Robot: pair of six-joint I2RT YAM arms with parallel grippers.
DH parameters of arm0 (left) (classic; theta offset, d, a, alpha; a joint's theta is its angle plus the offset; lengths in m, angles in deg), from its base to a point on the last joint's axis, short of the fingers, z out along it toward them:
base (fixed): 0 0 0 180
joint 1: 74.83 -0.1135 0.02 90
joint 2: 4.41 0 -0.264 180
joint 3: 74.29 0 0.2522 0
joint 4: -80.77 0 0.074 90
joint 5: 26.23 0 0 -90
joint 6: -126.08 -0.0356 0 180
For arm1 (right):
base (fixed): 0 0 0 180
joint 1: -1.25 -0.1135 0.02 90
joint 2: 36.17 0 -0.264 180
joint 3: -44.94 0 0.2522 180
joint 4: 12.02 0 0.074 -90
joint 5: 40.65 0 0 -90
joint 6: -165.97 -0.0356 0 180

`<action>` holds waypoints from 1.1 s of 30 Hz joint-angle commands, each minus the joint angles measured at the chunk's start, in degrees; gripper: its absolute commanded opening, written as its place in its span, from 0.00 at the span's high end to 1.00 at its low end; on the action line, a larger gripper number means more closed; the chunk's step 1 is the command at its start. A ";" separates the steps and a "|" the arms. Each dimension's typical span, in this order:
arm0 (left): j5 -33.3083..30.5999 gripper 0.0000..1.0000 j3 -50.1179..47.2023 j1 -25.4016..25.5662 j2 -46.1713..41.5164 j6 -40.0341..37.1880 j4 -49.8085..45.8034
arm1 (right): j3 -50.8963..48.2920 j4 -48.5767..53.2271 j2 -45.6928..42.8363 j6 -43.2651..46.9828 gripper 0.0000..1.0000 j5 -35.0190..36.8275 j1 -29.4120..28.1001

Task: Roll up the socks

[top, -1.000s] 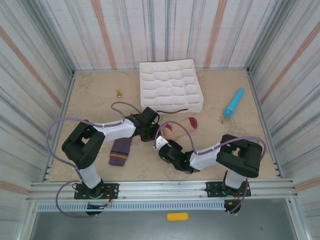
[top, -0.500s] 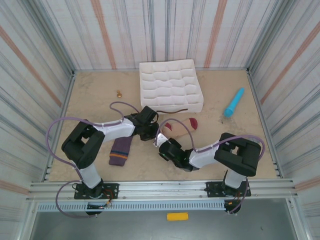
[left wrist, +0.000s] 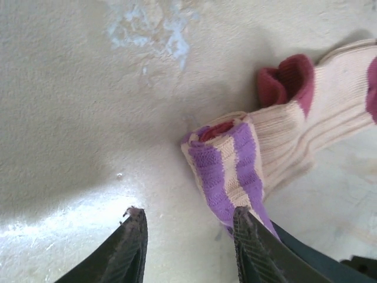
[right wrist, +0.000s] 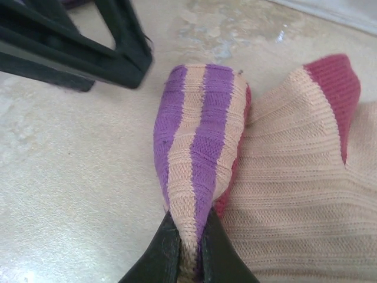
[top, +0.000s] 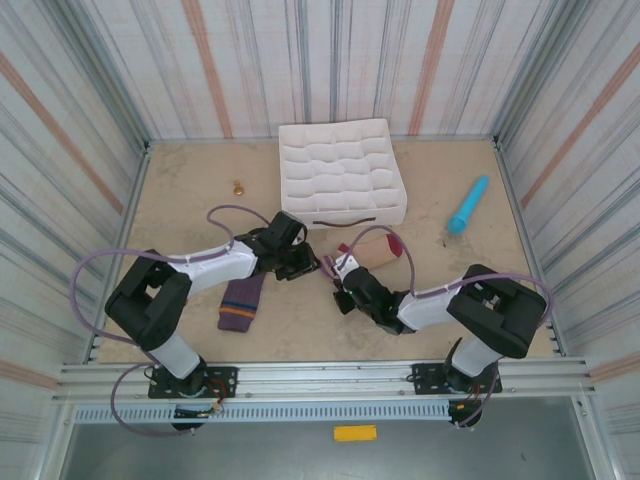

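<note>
Near the middle of the table (top: 190,200), my right pincer (right wrist: 188,236) is pressed together on the purple-striped cuff (right wrist: 200,130) of the beige sock (right wrist: 294,177). The cuff looks folded over only a little, and the rest of this sock lies loose and unrolled. My left pincer (left wrist: 188,215) stands spread just beside the cuff and holds nothing. The purple sock (top: 240,300) lies flat beside the left arm, so I judge the task is only at its beginning: one roll started, none finished.

A robot test cell: striped walls (top: 90,110) box in a beige tabletop (top: 190,200) fronted by an aluminium rail (top: 320,375).
</note>
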 commanded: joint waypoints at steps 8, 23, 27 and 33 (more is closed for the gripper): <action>-0.20 0.56 -1.35 -0.59 -1.51 -0.46 0.95 | -7.84 -0.64 1.06 -16.34 1.00 -31.10 14.91; -2.07 0.46 -3.76 1.12 -3.52 -0.40 7.55 | -8.71 -4.47 8.84 -35.27 1.00 -46.64 27.58; -1.20 0.37 -3.60 1.32 -2.01 -0.14 9.71 | -8.64 -3.79 9.85 -39.54 1.00 -49.21 30.06; -0.34 0.38 -2.56 2.85 1.74 0.36 13.24 | -8.06 0.15 9.86 -44.23 1.00 -49.94 32.78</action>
